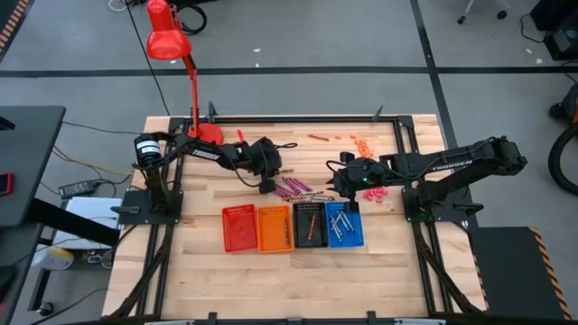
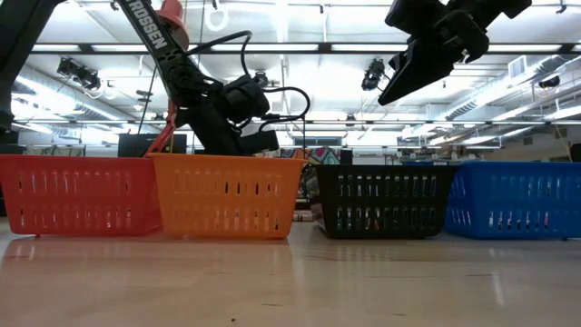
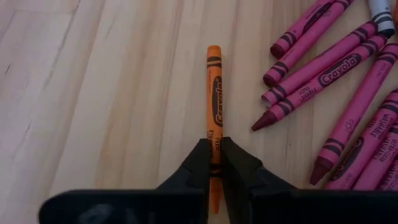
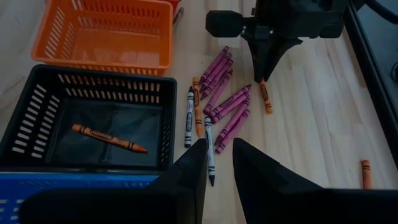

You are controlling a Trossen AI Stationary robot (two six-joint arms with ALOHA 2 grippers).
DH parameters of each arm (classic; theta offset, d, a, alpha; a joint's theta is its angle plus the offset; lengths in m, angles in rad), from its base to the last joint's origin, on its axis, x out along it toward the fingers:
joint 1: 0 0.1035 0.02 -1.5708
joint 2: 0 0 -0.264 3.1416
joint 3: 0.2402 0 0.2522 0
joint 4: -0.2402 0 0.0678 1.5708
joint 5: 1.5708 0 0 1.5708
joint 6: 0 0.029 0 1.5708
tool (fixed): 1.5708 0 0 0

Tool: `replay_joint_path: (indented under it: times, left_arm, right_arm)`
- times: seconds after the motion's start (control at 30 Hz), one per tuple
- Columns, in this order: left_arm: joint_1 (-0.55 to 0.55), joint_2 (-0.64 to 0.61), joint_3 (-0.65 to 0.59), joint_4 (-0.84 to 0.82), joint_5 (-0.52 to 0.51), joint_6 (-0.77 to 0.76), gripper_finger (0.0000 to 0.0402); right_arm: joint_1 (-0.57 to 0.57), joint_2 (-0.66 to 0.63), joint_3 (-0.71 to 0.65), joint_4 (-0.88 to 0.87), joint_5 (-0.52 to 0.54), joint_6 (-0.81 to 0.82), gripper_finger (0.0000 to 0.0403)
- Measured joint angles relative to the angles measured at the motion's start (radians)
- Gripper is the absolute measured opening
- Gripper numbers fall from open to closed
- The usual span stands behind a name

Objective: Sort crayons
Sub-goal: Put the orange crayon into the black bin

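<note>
The left end effector (image 3: 216, 163) is down at the wooden tabletop (image 3: 93, 93), its two dark fingers clenched on one end of a single orange wax crayon (image 3: 214, 106) that lies flat, just beside the loose pile of magenta-purple crayons (image 3: 336, 68). In the right wrist view the same crayon shows under the left arm, near that pile. The right end effector (image 4: 219, 163) hangs above the tabletop with its fingers parted and nothing between them, over a thin grey crayon (image 4: 209, 149) at the pile's near edge.

Four small slotted plastic baskets stand in a row: red basket (image 1: 238, 227), orange basket (image 1: 273, 227), black basket (image 4: 37, 112) and blue basket (image 1: 344, 224). The black one already holds an orange-brown crayon (image 4: 109, 138), and the blue one some greyish sticks. One more orange crayon and some small orange pieces lie scattered at the far side.

The main risk seems to be the grip: it is taken near the crayon's end, not its middle, so on lifting the long free part may droop or swing and slip out. The two arms also work close together over the same pile, so a careless sweep could knock neighbouring crayons or bring the arms together.
</note>
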Motion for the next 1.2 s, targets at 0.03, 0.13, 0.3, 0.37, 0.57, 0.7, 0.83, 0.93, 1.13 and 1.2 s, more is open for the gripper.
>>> replay_joint_path:
  times: [0.03, 0.13, 0.3, 0.37, 0.57, 0.7, 0.83, 0.93, 1.13, 1.2]
  left_arm:
    - [0.0, 0.0, 0.0, 0.0, 0.0, 0.0, 0.0024]
    - [0.0, 0.001, 0.0, 0.0, 0.001, 0.0, 0.003]
    - [-0.009, -0.011, -0.002, 0.009, -0.004, 0.0, 0.0034]
    - [-0.012, -0.02, -0.004, 0.007, -0.005, 0.001, 0.0034]
    - [-0.025, -0.069, -0.005, 0.012, -0.005, 0.0, 0.0035]
    - [-0.036, -0.089, -0.005, 0.018, 0.0, 0.0, 0.0035]
    - [-0.059, -0.09, -0.004, 0.059, 0.007, -0.015, 0.0036]
    - [-0.092, -0.09, -0.003, 0.092, 0.016, -0.019, 0.0036]
    - [-0.172, -0.089, -0.003, 0.196, 0.017, -0.037, 0.0037]
    - [-0.199, -0.089, -0.003, 0.235, 0.017, -0.03, 0.0037]
  right_arm:
    - [0.0, 0.0, 0.0, 0.0, 0.0, 0.0, 0.0082]
    - [0.0, 0.0, 0.0, 0.0, 0.0, 0.0, 0.0082]
    - [0.0, 0.0, 0.0, -0.001, 0.0, 0.0, 0.0082]
    - [0.0, 0.0, 0.0, -0.001, 0.0, 0.0, 0.0082]
    - [0.0, 0.0, 0.001, -0.003, 0.001, 0.0, 0.0082]
    - [0.0, 0.0, 0.001, -0.004, 0.002, 0.0, 0.0082]
    - [0.0, 0.0, 0.001, -0.01, 0.055, 0.014, 0.0082]
    - [-0.003, 0.0, 0.001, -0.046, 0.128, 0.048, 0.0082]
    - [-0.028, 0.0, 0.001, -0.121, 0.214, 0.102, 0.0082]
    - [-0.034, 0.0, 0.001, -0.131, 0.211, 0.111, 0.0082]
